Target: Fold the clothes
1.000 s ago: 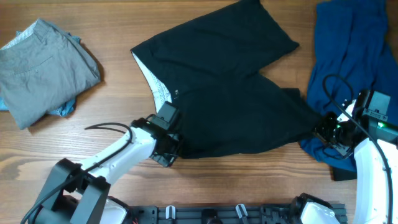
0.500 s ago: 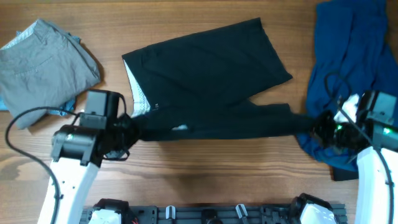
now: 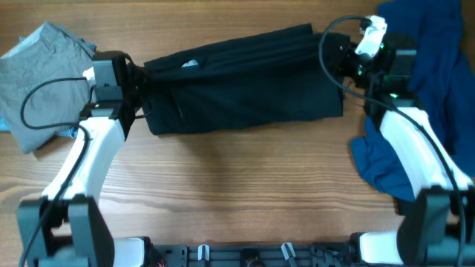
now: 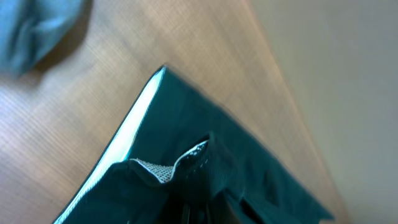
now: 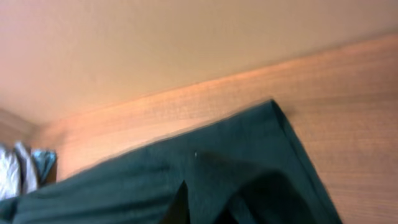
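Observation:
The black shorts (image 3: 245, 81) lie folded lengthwise across the far half of the table, stretched between my two grippers. My left gripper (image 3: 136, 78) is shut on the shorts' left end, where the white mesh lining (image 4: 163, 168) shows in the left wrist view. My right gripper (image 3: 335, 61) is shut on the shorts' right end; in the right wrist view the dark cloth (image 5: 205, 180) fills the lower frame over the fingers.
A folded grey garment (image 3: 41, 74) lies at the far left, just beside my left arm. A crumpled blue garment (image 3: 423, 89) lies at the right, under and behind my right arm. Bare wood (image 3: 237, 193) spans the near half of the table.
Both grippers have carried the near edge of the shorts away from me to the far side, folding the shorts over on themselves. The arms now reach to the far edge.

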Tool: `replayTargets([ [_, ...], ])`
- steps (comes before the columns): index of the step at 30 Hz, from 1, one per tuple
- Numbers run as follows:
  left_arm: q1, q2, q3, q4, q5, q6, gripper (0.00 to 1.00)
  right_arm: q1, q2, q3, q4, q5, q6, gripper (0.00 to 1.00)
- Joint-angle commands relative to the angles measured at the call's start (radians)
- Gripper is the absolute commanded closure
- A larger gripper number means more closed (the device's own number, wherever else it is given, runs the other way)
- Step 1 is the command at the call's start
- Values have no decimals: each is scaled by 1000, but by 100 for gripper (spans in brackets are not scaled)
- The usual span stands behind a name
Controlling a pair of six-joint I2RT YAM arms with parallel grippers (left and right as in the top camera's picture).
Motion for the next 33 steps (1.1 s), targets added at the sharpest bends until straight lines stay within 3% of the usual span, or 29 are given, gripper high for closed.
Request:
replayTargets([
  [1,22,120,12,180,-73,-2,96,3,128,17,211,54,94,96],
  [3,22,172,12,267,-73,-2,96,10,198,17,380,55,145,96],
  [4,22,204,12,309,-72,-2,80,21,273,17,528,53,213,65],
  [5,22,225,12,312,-57,0,25,24,307,17,547,52,252,0],
  [6,22,227,12,281,-34,21,0,24,322,17,516,32,270,0],
  [8,22,227,12,178,-7,61,0,24,331,17,402,16,262,0],
  [12,22,227,12,-111,83,104,0,23,330,17,98,6,83,0],
  [17,17,227,10,-277,106,194,0,23,333,6,-139,95,-34,0],
  [22,16,227,10,-398,99,209,0,23,333,-25,-304,401,-37,0],
  [26,18,227,10,-558,92,368,0,23,333,-25,-531,719,59,0],
  [30,35,224,10,-639,92,404,0,23,332,-24,-630,840,67,0],
  [33,35,208,10,-575,136,467,0,23,294,5,-658,836,64,0],
])
